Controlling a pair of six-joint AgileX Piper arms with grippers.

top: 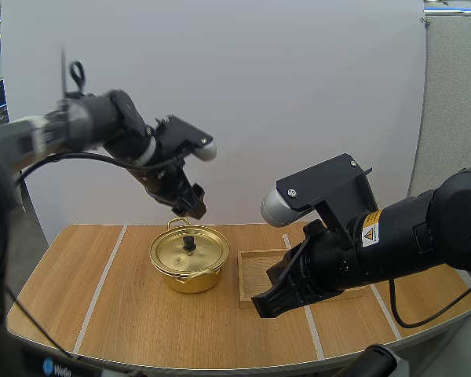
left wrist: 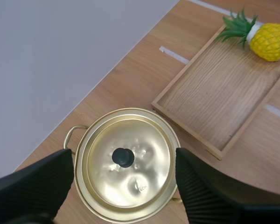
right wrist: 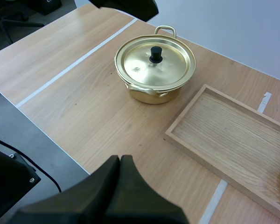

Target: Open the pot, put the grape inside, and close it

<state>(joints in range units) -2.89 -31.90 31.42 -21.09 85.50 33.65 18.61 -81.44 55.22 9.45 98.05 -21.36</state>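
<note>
Hanging wide-open over the lidded pot (top: 188, 276) is the left pincer (top: 190, 208); tray (left wrist: 219, 93) holds 1 pineapple (left wrist: 269, 42).

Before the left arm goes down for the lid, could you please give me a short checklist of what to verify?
1. Lid seated on pot: ok.
2. Left tool open, lined up over the knob: ok.
3. Right tool shut, away from the pot: ok.
4. Fruit is a grape: not ok, the tray holds a pineapple.
5. Bare tray floor for setting the lid down: ok.
</note>
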